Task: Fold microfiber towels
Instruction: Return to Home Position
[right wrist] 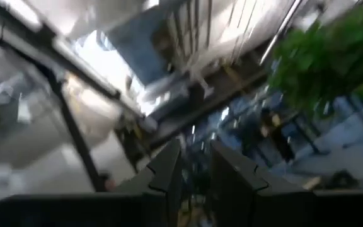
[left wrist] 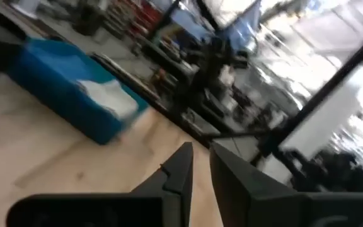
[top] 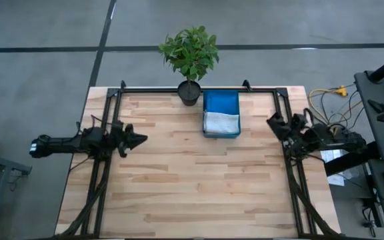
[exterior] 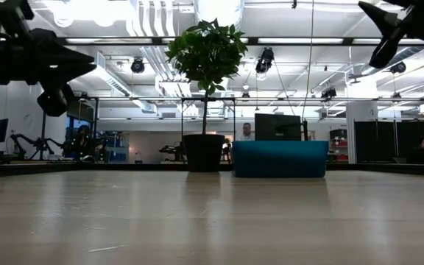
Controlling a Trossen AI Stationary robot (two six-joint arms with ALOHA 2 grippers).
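A pale grey microfiber towel (top: 221,123) lies folded flat inside the blue bin (top: 221,101) at the table's far middle; the left wrist view shows it as a whitish patch (left wrist: 109,96). My left gripper (top: 141,139) hovers over the table's left side and points level toward the right. Its fingers (left wrist: 183,165) are close together with nothing between them. My right gripper (top: 272,122) hovers at the right side, tilted upward. A narrow empty gap (right wrist: 195,157) shows between its fingers. Neither gripper is near the towel.
A potted plant (top: 191,53) stands at the far edge, just left of the bin, its pot (exterior: 203,152) beside the bin (exterior: 280,158). A black frame (top: 199,89) runs along the far edge and both sides. Bare wood (top: 199,180) fills the middle and near part.
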